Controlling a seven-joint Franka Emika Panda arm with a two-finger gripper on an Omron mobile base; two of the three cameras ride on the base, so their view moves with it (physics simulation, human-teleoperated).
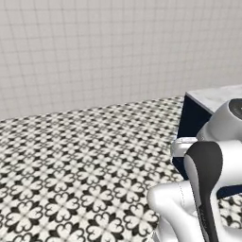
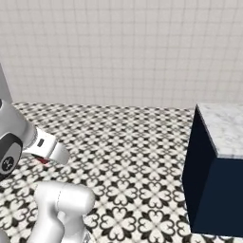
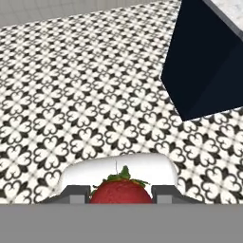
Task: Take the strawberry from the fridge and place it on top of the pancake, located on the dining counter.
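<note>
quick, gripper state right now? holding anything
gripper: shut on the strawberry, held between the fingertips.

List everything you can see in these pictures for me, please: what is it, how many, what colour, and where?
strawberry: one, bright red with a green leafy top, clamped between the gripper's fingers at the bottom of the hand view; a red speck at the hand in the right base view.
dining counter: one, white-grey marble top on a navy-blue base, at the right; just its near end shows.
floor: one, black-and-white flower-pattern tiles, under everything.
wall: one, pale grey small square tiles, at the back.
arm: one, white with dark joints, lower right of the left base view.
gripper: one, dark fingers, shut on the strawberry, above the floor.
</note>
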